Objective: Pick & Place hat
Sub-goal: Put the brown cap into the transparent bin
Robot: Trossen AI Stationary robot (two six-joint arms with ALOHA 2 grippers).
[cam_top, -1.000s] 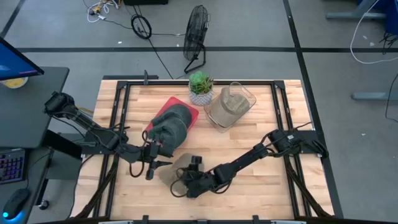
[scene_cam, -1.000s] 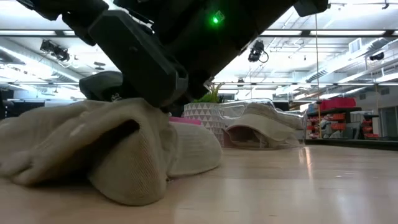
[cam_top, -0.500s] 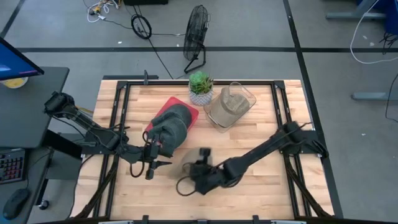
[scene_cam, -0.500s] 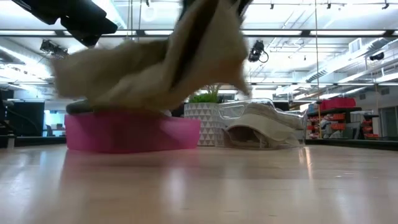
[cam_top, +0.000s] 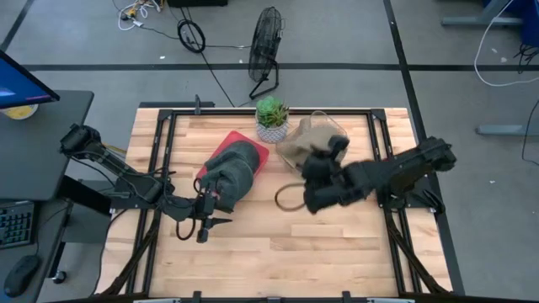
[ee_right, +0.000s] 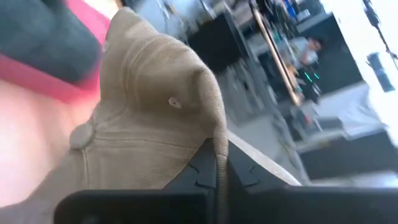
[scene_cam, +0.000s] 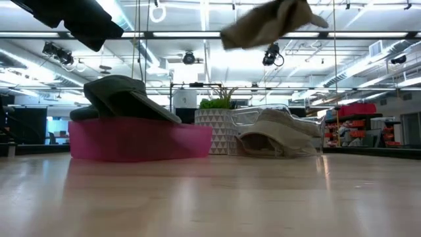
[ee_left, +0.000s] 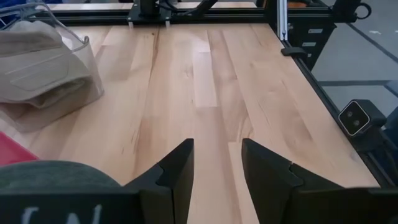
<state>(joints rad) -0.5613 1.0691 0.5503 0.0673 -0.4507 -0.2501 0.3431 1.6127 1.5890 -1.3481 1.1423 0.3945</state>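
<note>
While the wooden table (cam_top: 253, 244) spreads bare across its near half, the right arm (cam_top: 404, 172) reaches in from the 3 o'clock side toward the centre, and its right gripper (cam_top: 313, 187) is raised above the boards with its fingers pinched onto a tan hat (ee_right: 149, 130); in the low view that hat (scene_cam: 270, 23) hangs high above the table surface, well clear of everything below. The left arm (cam_top: 118, 181) comes in from 9 o'clock and stays still, its left gripper (ee_left: 216, 168) standing narrowly parted well above the wood and holding nothing, close to the 7 o'clock side of a pink tray (cam_top: 221, 151). On that tray lies a dark green hat (cam_top: 236, 168), which covers most of it. At about 1 o'clock from the table's centre sits a clear bin (cam_top: 333, 126) with more tan hats (cam_top: 299, 151) piled inside, and the carried hat is over it in the overhead view. A small potted plant (cam_top: 271, 118) in a patterned white pot stands at 12 o'clock, between the tray and the bin.
</note>
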